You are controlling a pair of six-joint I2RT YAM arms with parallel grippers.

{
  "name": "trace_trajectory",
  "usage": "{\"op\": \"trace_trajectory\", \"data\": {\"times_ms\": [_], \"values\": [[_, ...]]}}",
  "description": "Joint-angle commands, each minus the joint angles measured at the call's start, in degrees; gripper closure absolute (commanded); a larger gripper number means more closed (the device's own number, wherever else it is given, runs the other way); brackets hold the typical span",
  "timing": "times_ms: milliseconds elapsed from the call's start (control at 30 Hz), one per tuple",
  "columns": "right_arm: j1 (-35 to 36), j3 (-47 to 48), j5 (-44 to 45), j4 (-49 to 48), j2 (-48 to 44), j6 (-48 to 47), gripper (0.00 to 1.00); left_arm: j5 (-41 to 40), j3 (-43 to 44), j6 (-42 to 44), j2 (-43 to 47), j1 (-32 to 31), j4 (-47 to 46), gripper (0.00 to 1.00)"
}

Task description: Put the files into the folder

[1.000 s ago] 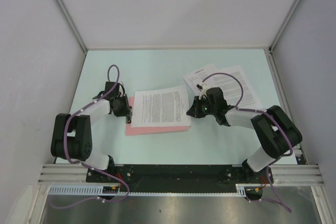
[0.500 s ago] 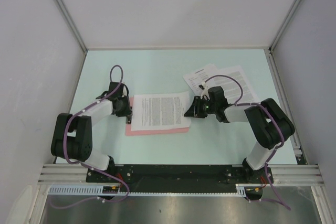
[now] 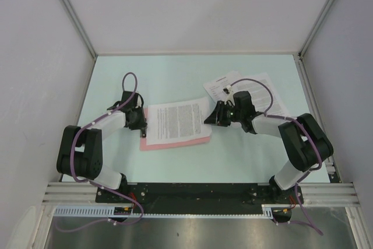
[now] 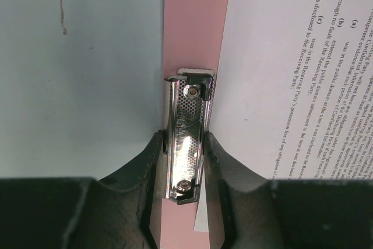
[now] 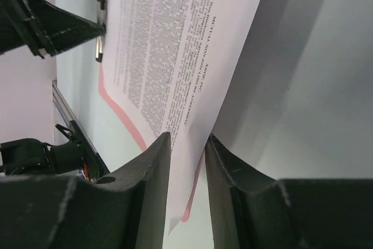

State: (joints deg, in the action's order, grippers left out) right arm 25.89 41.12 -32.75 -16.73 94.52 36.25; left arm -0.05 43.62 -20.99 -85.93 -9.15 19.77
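Right pincer (image 3: 210, 115) has risen a little and moved slightly farther from the arm bases, along the right edge of the printed sheet (image 3: 176, 122), while its elbow has swung outward. Its fingers stand apart, with the sheet's raised edge running through the gap between them. The left pincer (image 3: 141, 123) has not moved and stays clamped on the metal clip (image 4: 186, 122) at the left short edge of the pink folder (image 3: 175, 143). The sheet lies on the folder, its left edge just beside the clip. More files (image 3: 267, 94) lie on the desk (image 3: 169, 74) at the right, partly under the right arm.
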Motion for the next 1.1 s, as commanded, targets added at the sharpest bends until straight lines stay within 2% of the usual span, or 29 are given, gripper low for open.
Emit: {"op": "trace_trajectory", "data": {"times_ms": [0,67,400,800,1067], "values": [[2.41,3.79,-3.72,-2.34,-1.36,1.54,0.67,8.75,-0.64,-4.49,-0.73,-2.45,-0.17,1.0],[3.11,4.05,-3.37,-2.34,-0.74,1.81,0.67,8.67,-0.64,-4.49,-0.73,-2.63,0.0,1.0],[4.43,8.88,4.45,11.45,-4.26,-4.43,0.63,8.32,0.07,-4.23,-0.9,-2.63,0.27,1.0],[6.63,10.12,9.63,18.66,-6.98,-6.81,0.59,7.18,0.06,-4.05,-0.47,-2.81,1.06,1.0],[8.03,10.12,10.78,19.28,-6.54,-6.54,0.56,3.13,1.91,-5.64,0.94,-4.91,3.43,1.0]]}}
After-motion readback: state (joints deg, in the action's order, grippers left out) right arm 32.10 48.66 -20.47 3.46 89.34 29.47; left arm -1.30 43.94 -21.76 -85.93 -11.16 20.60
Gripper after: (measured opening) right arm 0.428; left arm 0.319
